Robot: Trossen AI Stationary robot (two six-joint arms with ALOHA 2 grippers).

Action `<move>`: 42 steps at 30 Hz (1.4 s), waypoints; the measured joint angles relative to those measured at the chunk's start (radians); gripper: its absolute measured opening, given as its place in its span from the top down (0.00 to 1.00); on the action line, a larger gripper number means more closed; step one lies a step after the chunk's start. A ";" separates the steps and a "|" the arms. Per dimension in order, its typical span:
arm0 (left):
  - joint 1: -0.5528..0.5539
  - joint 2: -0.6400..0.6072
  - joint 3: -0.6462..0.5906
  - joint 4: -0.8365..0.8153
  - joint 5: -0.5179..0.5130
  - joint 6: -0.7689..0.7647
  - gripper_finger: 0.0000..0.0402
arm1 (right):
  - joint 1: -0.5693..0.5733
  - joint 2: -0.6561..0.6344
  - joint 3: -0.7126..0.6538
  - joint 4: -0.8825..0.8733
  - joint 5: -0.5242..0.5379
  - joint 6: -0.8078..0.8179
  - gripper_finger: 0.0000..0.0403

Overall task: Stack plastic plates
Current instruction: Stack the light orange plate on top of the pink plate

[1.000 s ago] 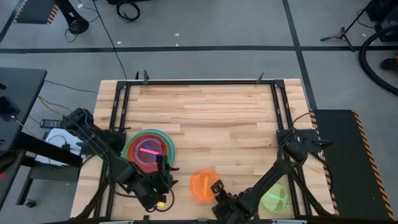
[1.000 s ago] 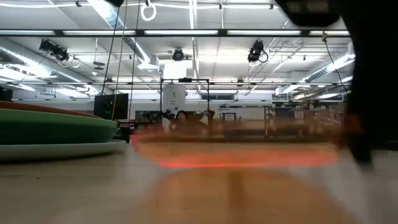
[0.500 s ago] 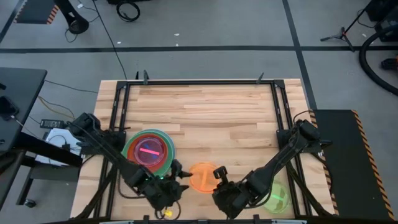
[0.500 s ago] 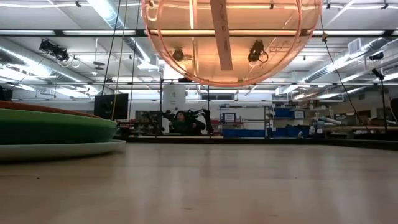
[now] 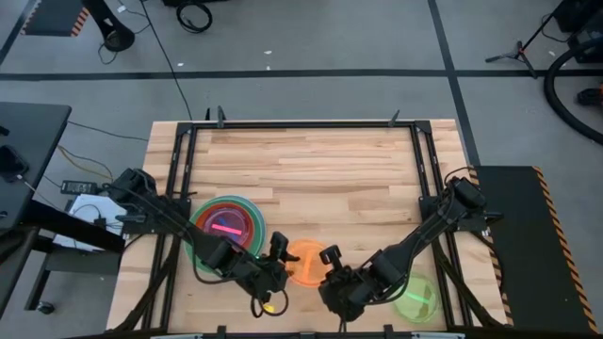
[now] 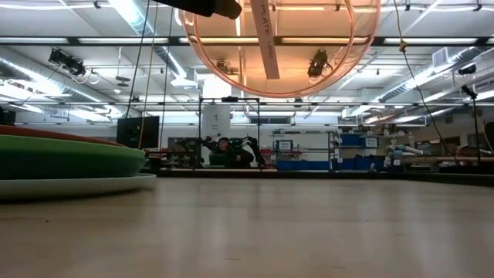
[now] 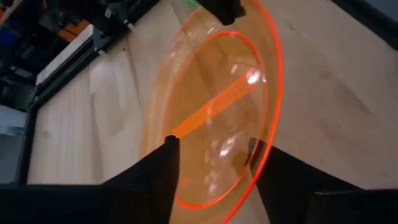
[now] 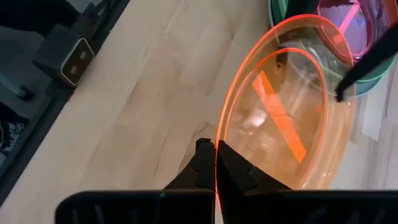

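Observation:
A small translucent orange plate hangs in the air near the table's front edge, high in the low view. My right gripper is shut on it. My left gripper stands open at the plate's left edge, and in its wrist view the plate fills the gap between the fingers. At the left, a stack of plates rests on the table with a pink plate on top. A lime plate lies flat at the front right. My right gripper pinches the orange plate's rim between its two fingers, on the plate's right side. The fingers slant down from the table's right. The plate is lifted clear of the table and tilted, reaching away from the fingers toward the stack. My left gripper has a finger on either side of the plate's near edge; whether either touches it I cannot tell.
A black frame runs round the wooden table top. Bare wood lies behind the plates. The stack's green and white rims show at the left of the low view.
My right gripper has raised the orange plate off the table and tipped it up, carrying it slightly toward the far edge. My left gripper has swung from beside the stack toward the table's right, up to the plate's left edge, and has rolled.

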 joint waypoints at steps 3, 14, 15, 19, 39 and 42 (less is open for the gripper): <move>0.000 0.000 0.000 0.000 0.036 -0.001 0.60 | -0.007 0.000 0.000 -0.002 -0.005 -0.001 0.99; -0.003 -0.051 0.017 -0.154 -0.048 -0.063 0.97 | -0.010 -0.002 0.000 0.006 0.169 0.080 0.89; -0.004 -0.066 0.019 -0.175 -0.049 -0.082 0.96 | -0.010 -0.002 0.000 0.003 0.174 0.106 0.86; -0.010 -0.099 0.019 -0.226 -0.056 -0.120 0.96 | -0.011 -0.002 0.000 -0.004 0.178 0.176 0.72; -0.193 -0.232 0.021 -0.956 -0.178 -0.815 0.98 | 0.145 -0.162 -0.011 -0.195 0.339 0.547 0.30; -0.235 -0.238 0.020 -1.065 -0.159 -0.944 0.98 | 0.145 -0.159 -0.060 -0.188 0.321 0.619 0.31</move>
